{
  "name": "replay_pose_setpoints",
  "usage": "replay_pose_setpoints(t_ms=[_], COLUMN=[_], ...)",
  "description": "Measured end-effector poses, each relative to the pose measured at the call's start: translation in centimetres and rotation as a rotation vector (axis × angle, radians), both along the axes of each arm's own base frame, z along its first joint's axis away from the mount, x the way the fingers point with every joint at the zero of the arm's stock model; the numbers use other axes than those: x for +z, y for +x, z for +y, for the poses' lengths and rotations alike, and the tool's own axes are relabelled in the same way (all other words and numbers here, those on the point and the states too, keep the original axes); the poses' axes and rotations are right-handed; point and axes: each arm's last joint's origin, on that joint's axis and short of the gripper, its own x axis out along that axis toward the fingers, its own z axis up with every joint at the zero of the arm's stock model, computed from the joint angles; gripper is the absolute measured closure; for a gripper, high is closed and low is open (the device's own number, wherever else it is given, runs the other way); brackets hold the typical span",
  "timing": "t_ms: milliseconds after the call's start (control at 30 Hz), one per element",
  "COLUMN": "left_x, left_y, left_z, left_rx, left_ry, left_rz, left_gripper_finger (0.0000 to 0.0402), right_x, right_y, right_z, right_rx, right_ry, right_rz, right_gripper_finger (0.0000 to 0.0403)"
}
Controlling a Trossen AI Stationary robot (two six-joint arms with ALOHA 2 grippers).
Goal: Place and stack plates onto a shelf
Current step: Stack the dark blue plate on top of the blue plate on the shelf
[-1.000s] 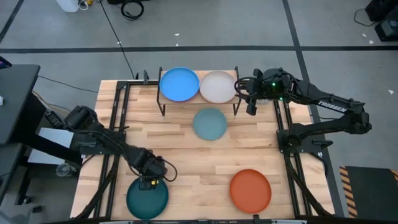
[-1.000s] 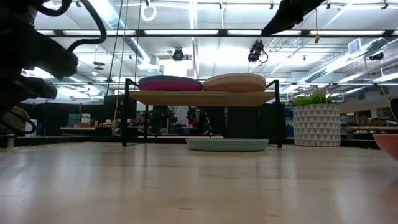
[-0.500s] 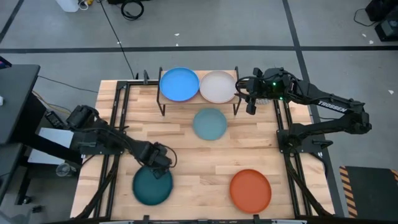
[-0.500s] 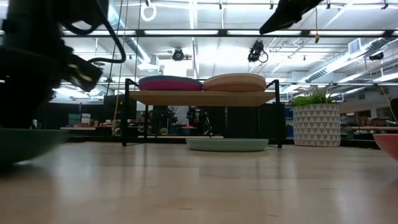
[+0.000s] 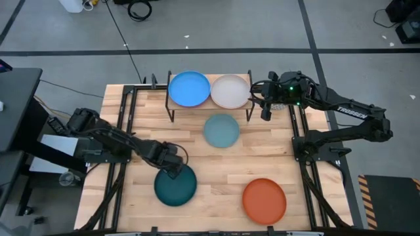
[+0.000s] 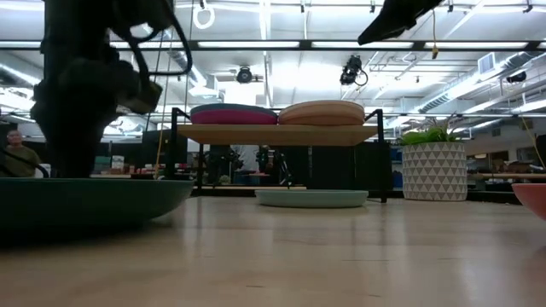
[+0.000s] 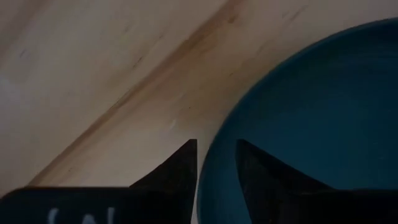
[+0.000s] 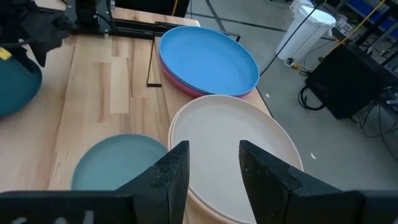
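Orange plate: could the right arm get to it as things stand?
Probably yes. The orange plate lies bare on the table's right side, nothing on or beside it. The right gripper hovers open and empty by the shelf; the left gripper is part open at the dark teal plate's rim.

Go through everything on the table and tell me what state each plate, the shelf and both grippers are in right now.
Dark teal plate: rim between the left gripper's part-open fingers.
Bright blue plate: on the shelf, stacked on a magenta plate.
Cream plate: on the shelf, topping the second stack.
Pale blue plate: flat on the table, in front of the shelf.
Orange plate: flat on the table, untouched.
Right gripper: open, empty, beside the shelf.
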Motion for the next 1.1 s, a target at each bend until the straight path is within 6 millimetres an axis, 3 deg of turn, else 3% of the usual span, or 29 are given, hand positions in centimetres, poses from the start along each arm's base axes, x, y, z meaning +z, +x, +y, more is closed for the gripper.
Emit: replay_pose_setpoints(t_ms=[300,567,767,967,1100], left_x=[2.1,1.3,1.6,0.6,-0.2], left_y=[-0.3,-1.1,-1.2,-1.0,-1.1], left_z=[1.6,3.6,3.7,2.9,2.5], left_rx=[0.036,0.125,-0.018,-0.186,-0.206], left_ry=[-0.005,-0.103,-0.120,-0.056,-0.048], left_rz=[-0.089,-0.283,-0.286,-0.250,-0.195], left_gripper_finger=[0.0286,0.0286,0.0286,0.0286,0.0286], right_x=[0.0,-0.1,-0.1,-0.1,-0.1], right_y=[-0.1,-0.1,-0.2,-0.2,-0.1], right_z=[0.0,0.0,0.0,0.0,0.0], right_rx=[-0.002,-0.009,-0.008,-0.007,-0.006], right_ry=[0.003,0.005,0.008,0.007,0.007], right_rz=[-0.001,0.009,0.016,0.013,0.012], right_gripper_finger=[0.0257,0.0257,0.0257,0.0257,0.0257])
